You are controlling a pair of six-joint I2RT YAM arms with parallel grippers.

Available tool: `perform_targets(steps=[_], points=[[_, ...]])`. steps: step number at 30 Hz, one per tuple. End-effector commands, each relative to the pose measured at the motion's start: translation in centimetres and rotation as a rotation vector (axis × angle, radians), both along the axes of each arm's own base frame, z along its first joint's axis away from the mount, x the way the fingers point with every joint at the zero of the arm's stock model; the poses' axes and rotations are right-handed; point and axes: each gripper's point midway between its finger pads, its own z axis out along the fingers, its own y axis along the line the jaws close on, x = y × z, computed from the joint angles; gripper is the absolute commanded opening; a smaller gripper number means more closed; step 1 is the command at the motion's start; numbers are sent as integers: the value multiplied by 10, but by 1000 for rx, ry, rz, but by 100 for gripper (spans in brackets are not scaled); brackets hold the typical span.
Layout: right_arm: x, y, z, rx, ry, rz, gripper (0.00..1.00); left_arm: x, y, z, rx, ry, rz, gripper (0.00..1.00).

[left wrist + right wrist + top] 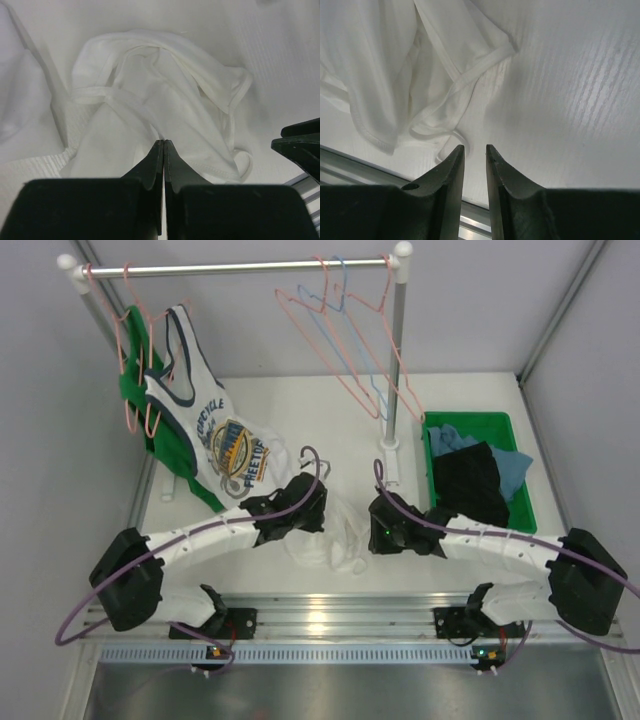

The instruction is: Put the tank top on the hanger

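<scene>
The plain white tank top (335, 538) lies crumpled on the table between my two grippers. It fills the left wrist view (165, 95) and shows at the upper left of the right wrist view (395, 75). My left gripper (320, 518) (164, 142) hovers over its middle with the jaws shut and no cloth visible between them. My right gripper (373, 530) (475, 147) is narrowly open and empty, over bare table just right of the top's strap. Its dark fingers (300, 145) show in the left wrist view. Pink wire hangers (310, 336) hang on the rail, upper right.
A rail (240, 268) spans the back on two poles, the right one (395, 360) behind the tank top. A graphic tank top (205, 410) and a green garment (135, 380) hang at left. A blue hanger (345, 325) hangs among the pink ones. A green tray (470, 422) of dark clothes stands at right.
</scene>
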Motion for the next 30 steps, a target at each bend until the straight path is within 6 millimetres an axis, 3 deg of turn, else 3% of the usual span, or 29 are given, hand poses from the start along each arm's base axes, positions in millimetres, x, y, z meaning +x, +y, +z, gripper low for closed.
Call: perform_targets(steps=[1, 13, 22, 25, 28, 30], points=[[3, 18, 3, 45, -25, 41, 24, 8, -5, 39, -49, -80, -7, 0], [-12, 35, -14, -8, -5, 134, 27, 4, 1, 55, -70, -100, -4, 0], [-19, 36, -32, -71, 19, 146, 29, 3, 3, 60, -74, -105, -2, 0], [-19, 34, -35, -92, 19, 139, 20, 2, 4, 62, -75, -108, -1, 0], [-18, 28, -32, -112, 16, 114, 2, 1, 6, 67, -82, -116, 0, 0], [-12, 24, -17, -110, -25, 80, 0, 1, 7, 71, -86, -127, 1, 0]])
